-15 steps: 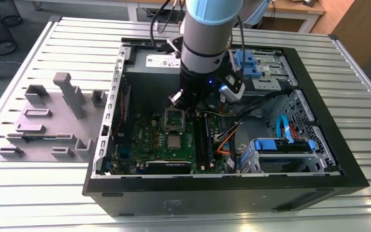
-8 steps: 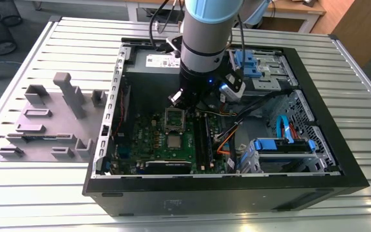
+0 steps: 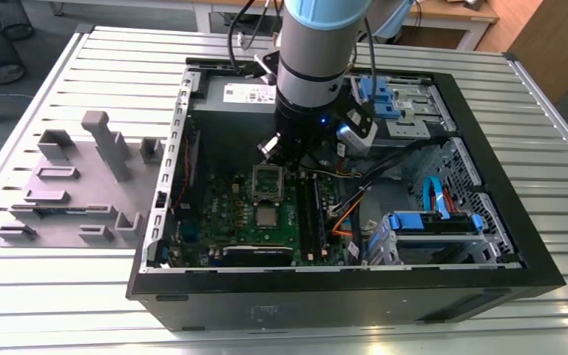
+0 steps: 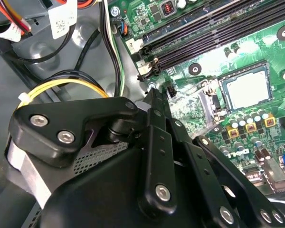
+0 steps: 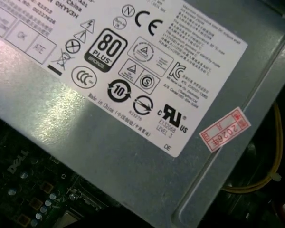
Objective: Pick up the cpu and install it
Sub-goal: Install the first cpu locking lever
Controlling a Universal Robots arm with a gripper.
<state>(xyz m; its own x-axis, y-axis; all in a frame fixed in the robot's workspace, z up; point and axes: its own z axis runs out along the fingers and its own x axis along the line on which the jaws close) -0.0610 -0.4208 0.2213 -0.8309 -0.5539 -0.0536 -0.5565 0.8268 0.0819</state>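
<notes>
your cpu lay in its socket, so placing looked done; your end effector gripped nothing.

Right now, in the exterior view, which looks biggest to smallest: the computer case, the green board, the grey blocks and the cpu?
1. computer case
2. green board and grey blocks: too alike to rank
3. cpu, smallest

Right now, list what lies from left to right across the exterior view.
grey fixture blocks → cpu → orange cable → blue drive caddy
</notes>
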